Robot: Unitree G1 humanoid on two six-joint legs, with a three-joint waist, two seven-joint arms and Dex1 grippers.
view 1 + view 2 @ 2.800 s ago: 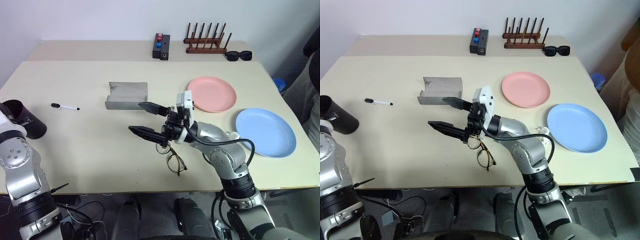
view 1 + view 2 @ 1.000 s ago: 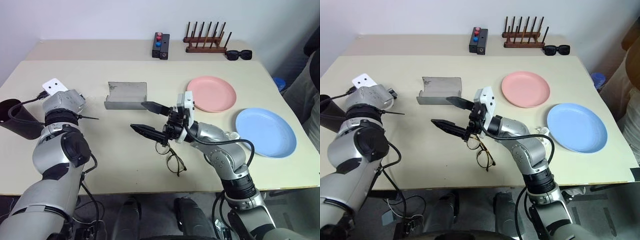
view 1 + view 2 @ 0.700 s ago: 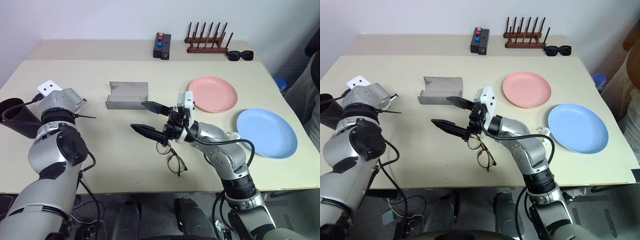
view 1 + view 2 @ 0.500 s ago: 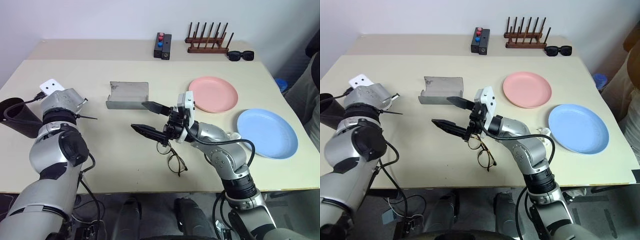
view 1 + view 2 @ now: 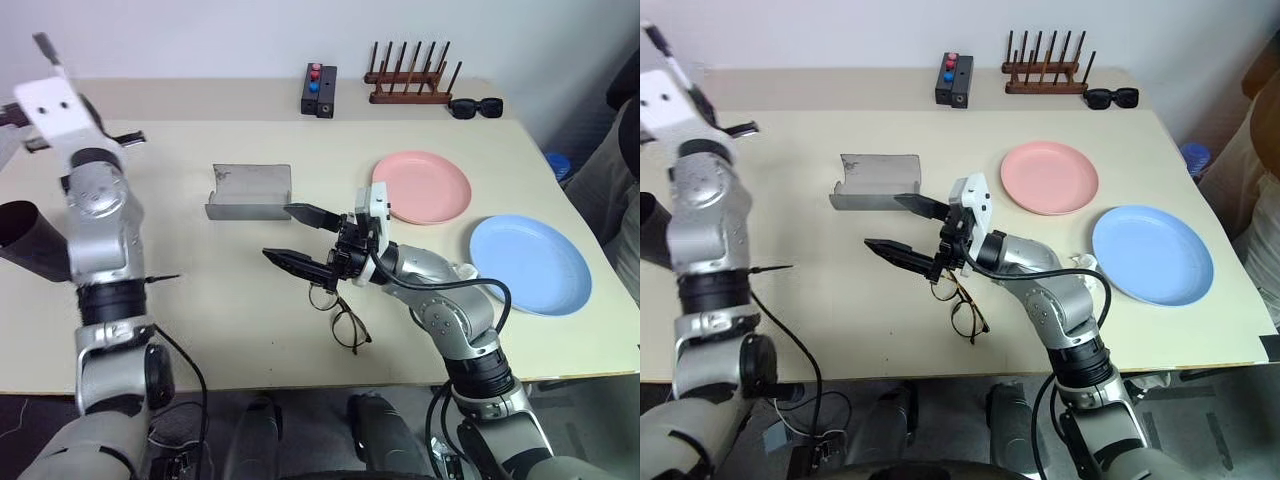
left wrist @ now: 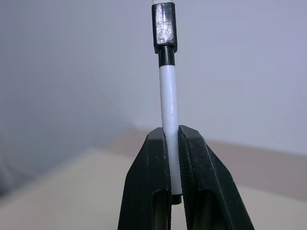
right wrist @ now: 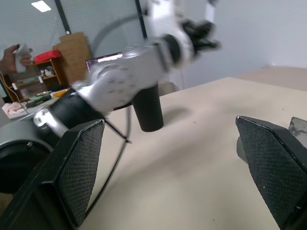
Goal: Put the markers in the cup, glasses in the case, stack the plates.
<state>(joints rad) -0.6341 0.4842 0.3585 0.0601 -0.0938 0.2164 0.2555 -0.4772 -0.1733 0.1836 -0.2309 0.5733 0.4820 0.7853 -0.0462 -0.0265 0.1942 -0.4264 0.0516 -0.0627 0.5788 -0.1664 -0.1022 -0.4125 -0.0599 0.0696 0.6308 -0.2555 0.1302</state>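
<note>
- Nearest the front edge of the surface (image 5: 250, 330): glasses (image 5: 340, 318), thin dark frame, clear roundish lenses, lying flat just under the right gripper (image 5: 292, 237).
- Right fingers (image 5: 291, 263) spread wide, empty, hovering above the glasses.
- Far left edge: dark tapered cup (image 5: 28, 240), upright, mouth facing up.
- Right side: light blue plate (image 5: 530, 265), and beyond it the pink plate (image 5: 422, 187), apart, not stacked.
- Mid-surface: grey case (image 5: 249, 191), flap open.
- Raised high at the left: left gripper (image 6: 171, 139), fingers (image 6: 148, 158) pinched on a white-bodied marker (image 6: 168, 103) with black cap uppermost, held off the surface.
- At the back: small black box (image 5: 320, 90) with red and blue buttons, wooden rack (image 5: 413, 80), black sunglasses (image 5: 475, 108).
</note>
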